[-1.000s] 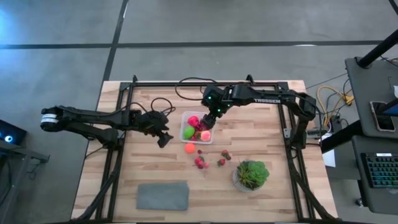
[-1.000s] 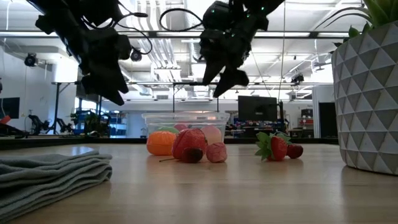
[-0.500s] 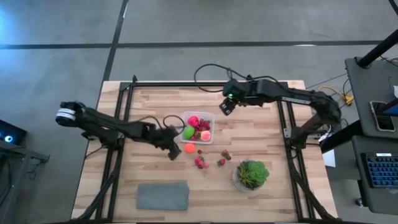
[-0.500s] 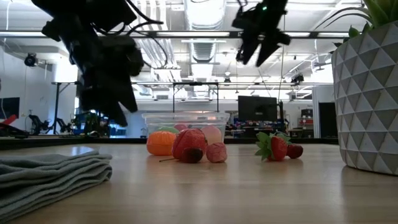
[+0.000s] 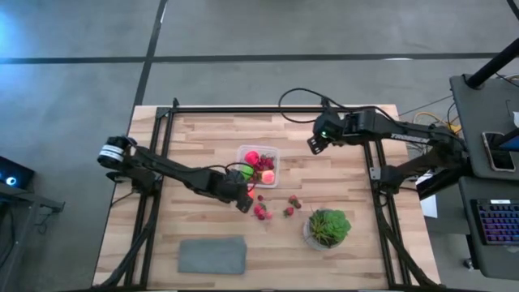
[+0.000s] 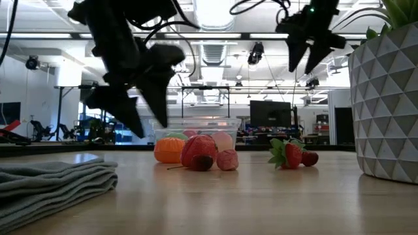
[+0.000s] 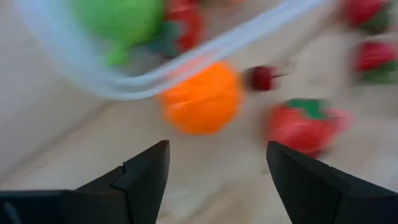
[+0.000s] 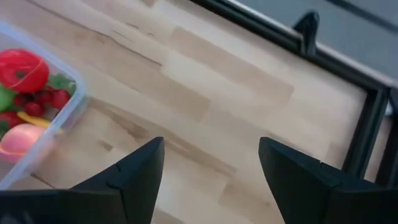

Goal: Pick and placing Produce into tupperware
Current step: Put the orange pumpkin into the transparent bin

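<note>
1. A robotics lab or open industrial workspace: a wooden table (image 5: 203, 130) in a black metal frame (image 5: 154, 203) stands on a polished concrete floor (image 5: 243, 32).
2. The low view shows exposed ceiling ducts (image 6: 215, 52), strip lights and distant monitors (image 6: 269, 112).
3. A side desk with keyboard (image 5: 496, 223) and loose cables (image 5: 430, 126) sits beyond the table's right edge.

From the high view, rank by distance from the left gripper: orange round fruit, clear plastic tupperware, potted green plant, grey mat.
From the left gripper:
1. Orange round fruit, right beside it.
2. Clear plastic tupperware, just beyond.
3. Grey mat.
4. Potted green plant.
</note>
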{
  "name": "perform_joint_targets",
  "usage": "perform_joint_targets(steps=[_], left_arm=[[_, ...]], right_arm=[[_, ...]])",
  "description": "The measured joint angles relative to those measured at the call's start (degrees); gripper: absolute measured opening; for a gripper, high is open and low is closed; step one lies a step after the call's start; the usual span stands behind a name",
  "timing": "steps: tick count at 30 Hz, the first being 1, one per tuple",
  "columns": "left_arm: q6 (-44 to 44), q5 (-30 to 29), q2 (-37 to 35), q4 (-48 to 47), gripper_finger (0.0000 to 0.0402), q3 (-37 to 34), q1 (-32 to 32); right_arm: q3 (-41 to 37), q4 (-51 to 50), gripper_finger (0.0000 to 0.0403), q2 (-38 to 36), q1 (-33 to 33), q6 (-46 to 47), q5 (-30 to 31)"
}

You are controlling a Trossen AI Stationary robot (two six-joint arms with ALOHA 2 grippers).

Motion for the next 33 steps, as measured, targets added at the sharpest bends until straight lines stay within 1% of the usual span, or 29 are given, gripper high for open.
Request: perform_joint_targets(steps=[2, 5, 8, 11, 16, 18, 20, 24, 26, 29, 33], left_arm=[[-0.2, -0.6, 1.6, -6.8, 0.0253, 2.8, 0.0], [-1.4, -2.5, 3.3, -13.6, 0.0253, 6.4, 0.0], [-1.5, -3.5, 3.7, -12.3, 0.0253, 8.3, 0.0], [-2.2, -3.8, 3.8, -10.7, 0.0253, 8.8, -0.1], [-8.5, -4.8, 3.9, -11.0, 0.0254, 8.5, -0.4], [-8.9, -4.9, 4.0, -10.9, 0.0254, 8.3, -0.8], [-8.9, -4.8, 4.2, -8.6, 0.0254, 8.3, -1.1], [-9.2, -4.7, 4.3, -8.9, 0.0254, 8.3, -1.2], [-10.2, -5.0, 4.3, -9.0, 0.0254, 8.3, -1.1], [-10.7, -6.6, 4.3, -8.7, 0.0254, 8.2, -1.1], [-14.6, -7.3, 4.6, -7.7, 0.0254, 7.9, -1.0]], right_arm=[[-2.2, 0.0, 0.0255, -1.5, 0.0, 3.3, 0.0], [-4.8, 0.1, 0.0254, -3.3, 0.7, 7.4, 0.0], [-6.8, 0.1, 0.0254, -4.5, 1.8, 9.6, 0.0], [-8.5, 0.1, 0.0256, -5.3, 2.9, 11.7, 0.0], [-10.6, -0.2, 0.025, -5.7, 4.9, 16.5, -0.1], [-11.0, -0.1, 0.0248, -5.8, 5.6, 17.8, -0.1], [-11.2, -0.3, 0.0247, -5.9, 5.8, 18.0, -0.1], [-11.1, -0.2, 0.0248, -5.9, 6.0, 17.3, 0.1], [-10.6, -0.1, 0.0249, -5.9, 6.0, 16.2, 1.3], [-10.1, -0.1, 0.0247, -5.9, 6.0, 13.7, 3.4], [-9.7, -0.1, 0.0244, -5.9, 6.0, 7.9, 3.6]])
